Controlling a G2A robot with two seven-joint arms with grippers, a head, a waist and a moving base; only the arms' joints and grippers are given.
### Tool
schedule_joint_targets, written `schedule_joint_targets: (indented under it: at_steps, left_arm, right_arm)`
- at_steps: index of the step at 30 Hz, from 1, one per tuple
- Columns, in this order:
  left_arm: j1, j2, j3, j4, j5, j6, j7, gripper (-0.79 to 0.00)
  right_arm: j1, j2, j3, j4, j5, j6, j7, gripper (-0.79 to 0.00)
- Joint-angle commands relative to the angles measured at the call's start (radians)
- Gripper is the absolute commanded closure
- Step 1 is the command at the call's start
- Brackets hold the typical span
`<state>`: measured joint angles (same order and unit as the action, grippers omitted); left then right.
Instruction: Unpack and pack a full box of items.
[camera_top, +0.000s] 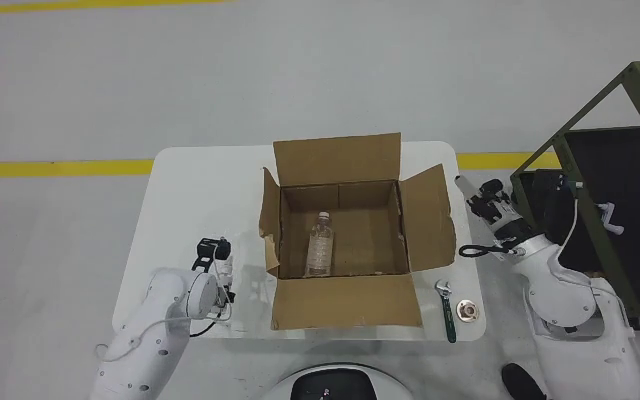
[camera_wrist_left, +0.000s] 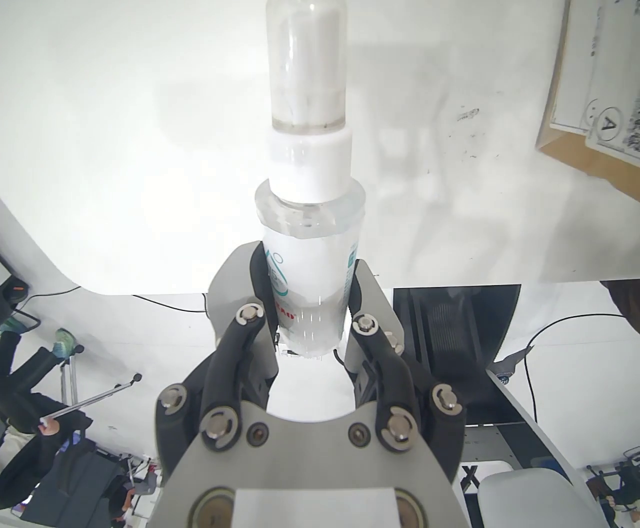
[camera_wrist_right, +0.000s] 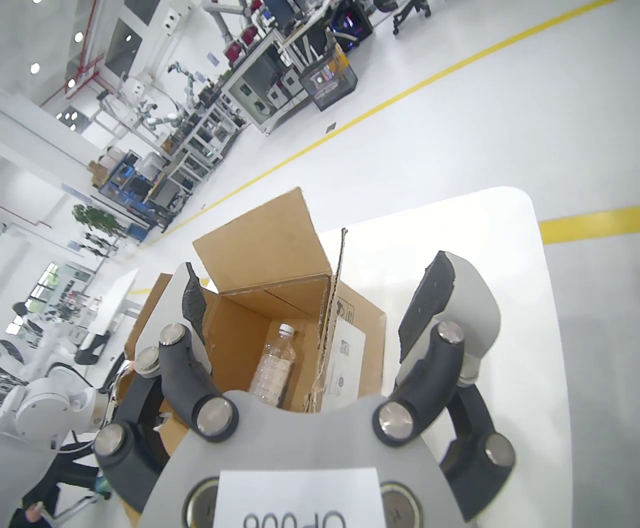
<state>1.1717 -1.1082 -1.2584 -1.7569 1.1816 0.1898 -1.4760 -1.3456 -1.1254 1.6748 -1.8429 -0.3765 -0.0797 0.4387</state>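
Two bottles are in play. The left gripper (camera_wrist_left: 310, 282) is clamped on the lower body of a clear spray bottle (camera_wrist_left: 307, 215), which points away from the wrist over the table (camera_top: 200, 190), to the left of the cardboard box (camera_top: 340, 160). The wrist view does not settle whether the bottle rests on the table or hangs just above it. The right gripper (camera_wrist_right: 316, 280) has its jaws spread wide and holds nothing, near the box's right flap.

Hazards from this position:
- Slip or pivot. The pads grip only the base end of a smooth wall, and the neck and cap extend well beyond them. A quick swing would likely rotate the bottle in the grip.
- Flap strike. All four flaps are folded outward. If you carry the bottle toward the box, keep the cap clear of the left flap.
- Early release. Letting go above the surface could make the bottle roll.

Container contents: the box holds one water bottle (camera_top: 320, 243) lying on its floor, left of centre. A wrench (camera_top: 445, 312) and a small round part (camera_top: 467, 311) lie on the table, right of the near flap.
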Motion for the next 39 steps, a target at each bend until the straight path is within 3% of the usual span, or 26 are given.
schedule_joint_targets:
  at_steps: [1,4,8,9,10,11,13,16,37,39]
  left_arm:
    - [0.011,0.004,-0.029,-0.043,0.000,-0.004,-0.012,0.000]
    - [0.019,0.008,-0.067,-0.097,-0.018,-0.012,-0.022,0.000]
    - [0.030,0.010,-0.113,-0.151,-0.083,-0.025,-0.009,0.000]
    - [0.033,0.011,-0.126,-0.158,-0.097,-0.028,-0.003,0.000]
    - [0.035,0.012,-0.137,-0.164,-0.105,-0.031,-0.002,0.000]
    - [0.038,0.013,-0.145,-0.172,-0.113,-0.035,-0.001,0.000]
    - [0.040,0.014,-0.157,-0.184,-0.133,-0.039,-0.009,0.000]
    - [0.039,0.016,-0.171,-0.209,-0.143,-0.042,-0.018,0.000]
    - [0.040,0.018,-0.182,-0.224,-0.151,-0.045,-0.025,0.000]
    - [0.044,0.019,-0.188,-0.230,-0.148,-0.058,0.025,0.000]
  right_arm:
    - [-0.003,0.002,0.005,0.003,0.081,0.027,0.085,-0.785]
    - [-0.012,0.002,0.004,0.015,0.160,0.044,0.149,-0.785]
    - [-0.033,-0.002,-0.015,0.036,0.233,0.056,0.138,-0.785]
    - [-0.038,-0.004,-0.021,0.040,0.247,0.061,0.132,-0.733]
    - [-0.041,-0.005,-0.027,0.043,0.267,0.064,0.126,-0.600]
    - [-0.045,-0.007,-0.033,0.049,0.285,0.069,0.123,-0.360]
    - [-0.047,-0.008,-0.042,0.056,0.304,0.073,0.115,-0.256]
    - [-0.053,-0.009,-0.050,0.060,0.308,0.076,0.108,0.000]
    - [-0.059,-0.008,-0.071,0.077,0.361,0.088,0.114,0.000]
    - [-0.053,-0.008,-0.074,0.081,0.363,0.088,0.116,0.000]
